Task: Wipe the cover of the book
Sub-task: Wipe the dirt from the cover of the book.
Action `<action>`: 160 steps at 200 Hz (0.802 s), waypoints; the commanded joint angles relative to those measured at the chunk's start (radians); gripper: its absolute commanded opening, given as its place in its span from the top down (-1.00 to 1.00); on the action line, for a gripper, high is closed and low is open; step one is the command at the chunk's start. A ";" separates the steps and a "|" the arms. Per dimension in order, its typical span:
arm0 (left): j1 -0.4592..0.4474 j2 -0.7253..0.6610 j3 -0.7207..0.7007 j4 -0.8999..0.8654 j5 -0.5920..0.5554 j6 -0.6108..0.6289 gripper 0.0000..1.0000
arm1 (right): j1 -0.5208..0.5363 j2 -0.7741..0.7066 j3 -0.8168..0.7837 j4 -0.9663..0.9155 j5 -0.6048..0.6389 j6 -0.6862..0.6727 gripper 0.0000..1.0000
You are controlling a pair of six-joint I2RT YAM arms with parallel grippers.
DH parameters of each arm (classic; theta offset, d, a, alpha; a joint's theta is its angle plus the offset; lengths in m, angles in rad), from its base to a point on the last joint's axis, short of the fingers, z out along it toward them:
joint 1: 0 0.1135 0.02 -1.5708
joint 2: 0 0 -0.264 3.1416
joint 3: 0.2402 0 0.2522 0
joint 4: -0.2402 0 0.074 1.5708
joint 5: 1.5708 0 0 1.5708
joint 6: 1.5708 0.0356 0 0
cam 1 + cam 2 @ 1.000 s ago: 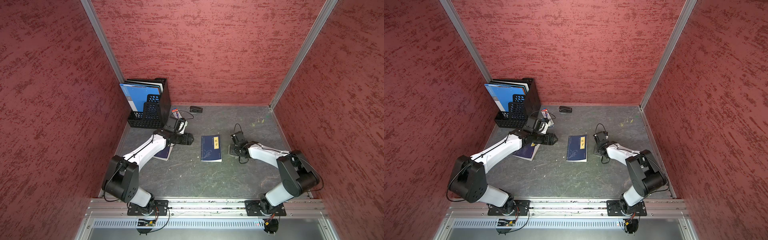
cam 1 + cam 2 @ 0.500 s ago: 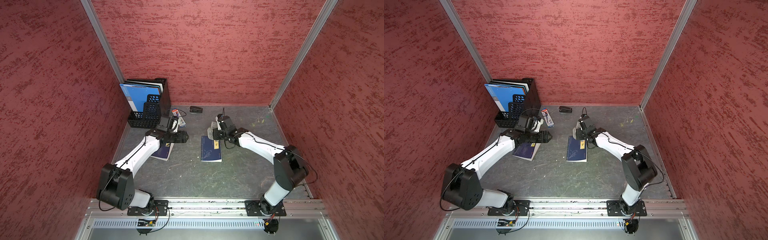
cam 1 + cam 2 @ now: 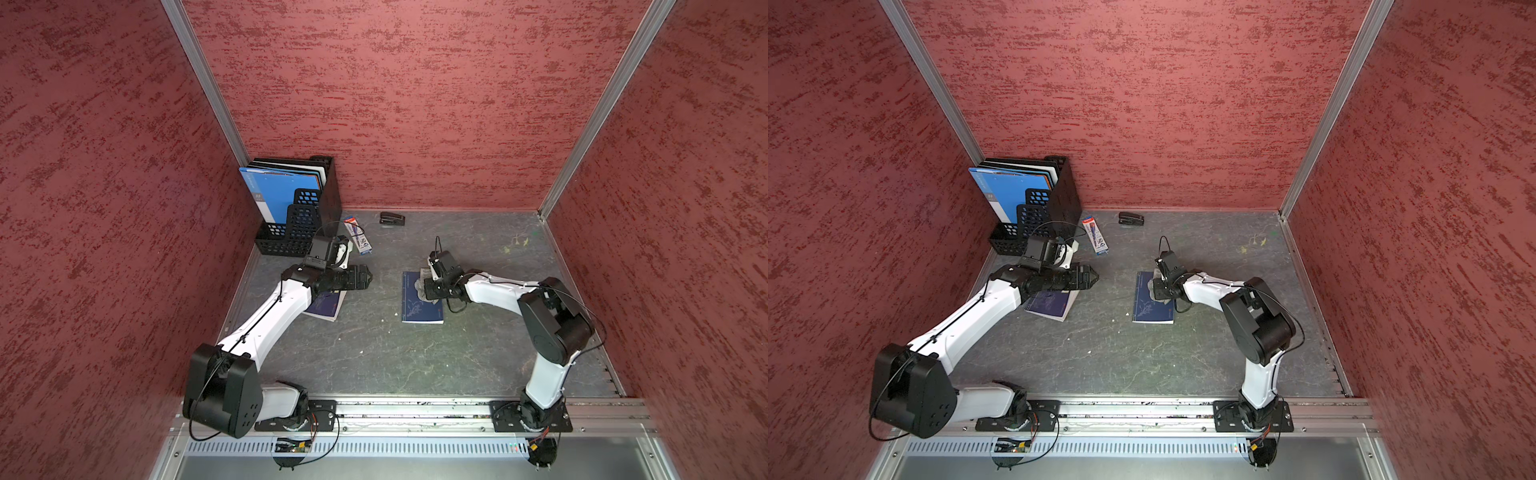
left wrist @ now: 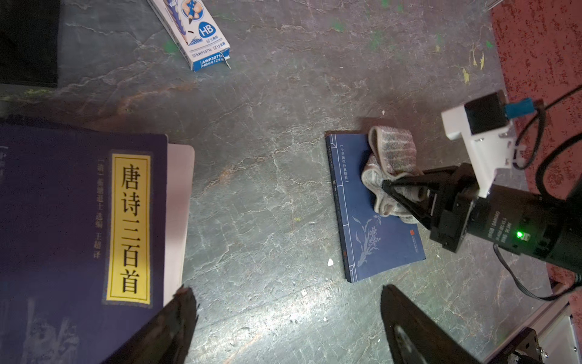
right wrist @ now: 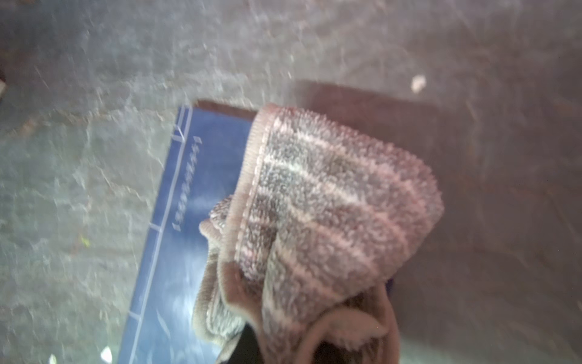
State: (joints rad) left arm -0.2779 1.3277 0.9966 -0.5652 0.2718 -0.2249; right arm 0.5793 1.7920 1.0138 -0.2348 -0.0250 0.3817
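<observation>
The blue book (image 3: 422, 307) (image 3: 1152, 307) lies flat mid-table, its cover with a white plant drawing facing up (image 4: 374, 227) (image 5: 189, 205). A grey-pink striped cloth (image 3: 420, 286) (image 4: 392, 154) (image 5: 330, 195) rests bunched on the book's far half. My right gripper (image 3: 430, 287) (image 3: 1160, 287) (image 4: 398, 192) is shut on the cloth and holds it down on the cover. My left gripper (image 3: 366, 277) (image 3: 1094, 276) (image 4: 286, 315) hangs open and empty above bare table, left of the book.
A second, dark purple book with a yellow label (image 3: 326, 305) (image 4: 78, 220) lies partly under the left arm. A black file rack with blue folders (image 3: 291, 203), a pencil box (image 3: 358, 237) (image 4: 198, 34) and a black stapler (image 3: 392, 218) sit at the back.
The right arm swung the cloth from the table right of the book to its far end, then onto the cover. The left gripper drew back leftward and opened wider.
</observation>
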 commanded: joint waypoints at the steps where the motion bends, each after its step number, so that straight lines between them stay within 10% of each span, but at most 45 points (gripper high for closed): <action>1: 0.015 -0.013 0.000 -0.001 0.012 0.005 -0.85 | 0.054 -0.068 -0.101 -0.058 -0.028 0.056 0.72; 43: 0.033 -0.012 -0.004 0.007 0.022 0.007 -0.85 | 0.077 -0.136 -0.203 -0.017 -0.005 0.138 0.71; 160: 0.042 -0.032 0.007 -0.012 0.024 -0.003 -0.86 | -0.072 0.140 0.124 -0.012 0.028 0.009 0.73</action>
State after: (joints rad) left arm -0.2459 1.3052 0.9966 -0.5690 0.2905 -0.2287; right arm 0.5114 1.9263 1.1576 -0.1791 -0.0040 0.4175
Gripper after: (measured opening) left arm 0.930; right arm 0.142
